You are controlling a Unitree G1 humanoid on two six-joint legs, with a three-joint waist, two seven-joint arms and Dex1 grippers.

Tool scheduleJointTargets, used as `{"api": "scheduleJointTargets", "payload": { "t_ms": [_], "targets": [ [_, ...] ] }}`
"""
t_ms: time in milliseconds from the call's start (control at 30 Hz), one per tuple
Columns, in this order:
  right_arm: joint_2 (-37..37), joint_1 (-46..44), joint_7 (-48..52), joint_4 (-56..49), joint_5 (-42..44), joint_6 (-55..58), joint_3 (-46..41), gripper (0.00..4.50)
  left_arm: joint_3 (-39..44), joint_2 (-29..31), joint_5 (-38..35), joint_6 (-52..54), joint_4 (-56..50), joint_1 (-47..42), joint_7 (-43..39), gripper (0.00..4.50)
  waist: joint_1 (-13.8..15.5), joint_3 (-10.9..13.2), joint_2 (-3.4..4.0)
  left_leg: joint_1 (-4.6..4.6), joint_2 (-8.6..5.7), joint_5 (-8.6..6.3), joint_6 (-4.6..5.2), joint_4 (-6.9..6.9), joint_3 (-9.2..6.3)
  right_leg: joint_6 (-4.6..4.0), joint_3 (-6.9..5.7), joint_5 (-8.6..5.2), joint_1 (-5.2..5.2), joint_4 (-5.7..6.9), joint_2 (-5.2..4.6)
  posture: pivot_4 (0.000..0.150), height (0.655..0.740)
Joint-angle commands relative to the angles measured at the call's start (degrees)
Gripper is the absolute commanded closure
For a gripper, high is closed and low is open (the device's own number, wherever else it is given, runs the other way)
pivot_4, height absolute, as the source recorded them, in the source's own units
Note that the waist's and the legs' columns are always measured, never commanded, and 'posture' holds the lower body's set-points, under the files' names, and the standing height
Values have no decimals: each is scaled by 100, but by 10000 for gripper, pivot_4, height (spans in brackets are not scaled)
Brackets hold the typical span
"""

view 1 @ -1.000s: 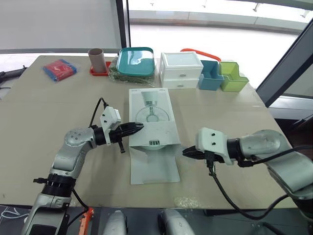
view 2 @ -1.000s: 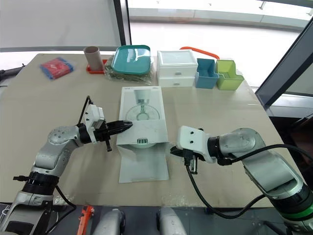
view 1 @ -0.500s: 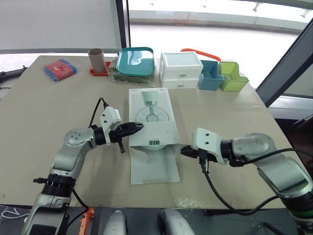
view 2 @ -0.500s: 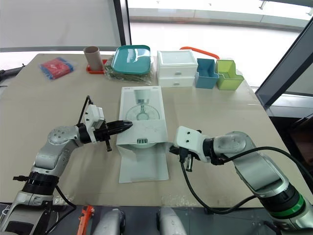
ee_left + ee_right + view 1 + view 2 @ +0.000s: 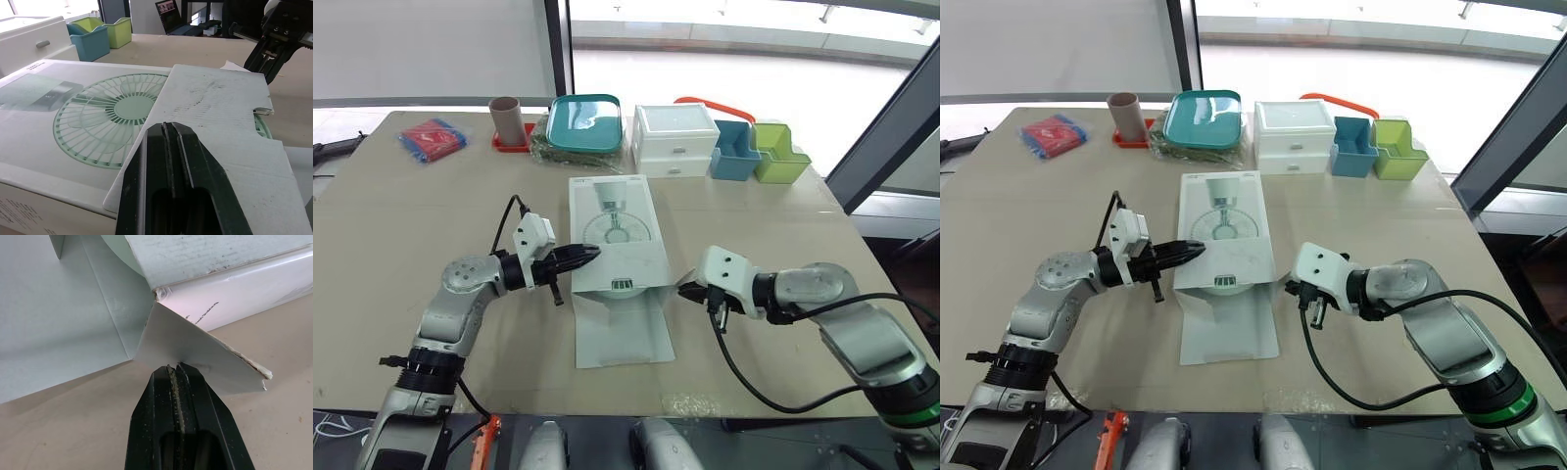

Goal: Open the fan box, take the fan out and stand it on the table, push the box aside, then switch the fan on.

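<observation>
The white fan box, printed with a fan picture, lies flat mid-table. Its front lid flap is open and rests on the table toward me. My left gripper is shut, its tips resting on the box's top near the left front corner; the left wrist view shows the fingertips on a grey inner flap. My right gripper is shut at the box's right front corner. In the right wrist view its fingertips touch the small side flap, which stands off the table.
Along the far edge stand a red packet, a brown tube on a red coaster, a teal lidded container, a white drawer unit, a blue bin and a green bin. Bare tabletop lies left and right of the box.
My right gripper has moved away from me and slightly inward, up to the box's right side flap. The left arm has held still.
</observation>
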Motion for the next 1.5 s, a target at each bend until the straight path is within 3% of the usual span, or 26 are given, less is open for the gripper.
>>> {"api": "scheduleJointTargets", "payload": {
  "t_ms": [33,667,1500],
  "targets": [
    [120,-173,1,-84,98,-19,-133,44379,-35,67,68,-38,-77,90,-1,43141,-1,0,0,0,0,0,0,0,0,0,0,0,0,0,0,1500,7400],
    [568,-267,90,-500,773,52,-377,44379,-32,131,82,-50,-77,104,-35,43141,-7,0,1,0,1,0,0,0,0,-2,0,1,0,1,1,1500,7400],
    [432,-29,129,-555,757,-122,-395,44379,-73,150,105,-46,-94,90,-24,43141,-8,-1,1,1,2,0,0,0,-1,-2,-1,1,0,1,2,1500,7400]
  ]
}}
